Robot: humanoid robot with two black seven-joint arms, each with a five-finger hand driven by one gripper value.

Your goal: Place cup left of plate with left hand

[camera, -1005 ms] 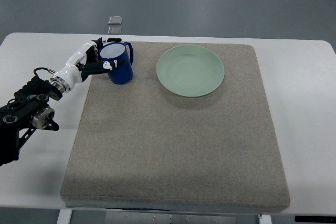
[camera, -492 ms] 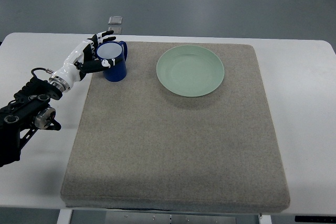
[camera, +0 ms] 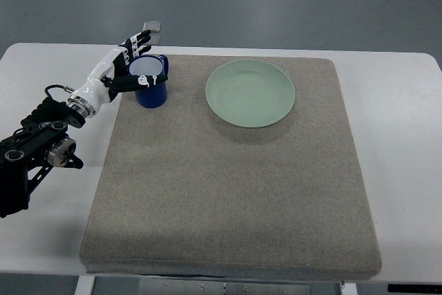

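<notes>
My left hand [camera: 128,67] sits at the cup's left flank, arm coming in from the picture's left edge. Fingers [camera: 138,41] are fanned out past the cup's far-left rim; thumb [camera: 141,81] lies against or just off the near-left wall. I read this as a loose, opening hand rather than a firm grip, but I cannot say for sure whether the thumb touches. Right arm is not in view.

Cup [camera: 151,82]: blue, upright on the grey mat [camera: 235,191], mouth facing up, so its long axis runs vertical. Handle [camera: 166,68] sticks out on the side toward the plate, angled slightly away from me. Cup stands well left of the plate [camera: 250,92], clear gap between them, near the mat's left edge. To my eye the placement is effectively met.

Risks from here, my judgement:
- Thumb so close to the wall: if I pull the hand back toward the plate side or drag it low, it may catch the rim and tip or slide the cup.
- Fingers over the far rim could hook it on the way out.
- Cup is close to the mat's edge; a nudge away from the plate could put its base half on the white table [camera: 41,67] and leave it tilted.
</notes>
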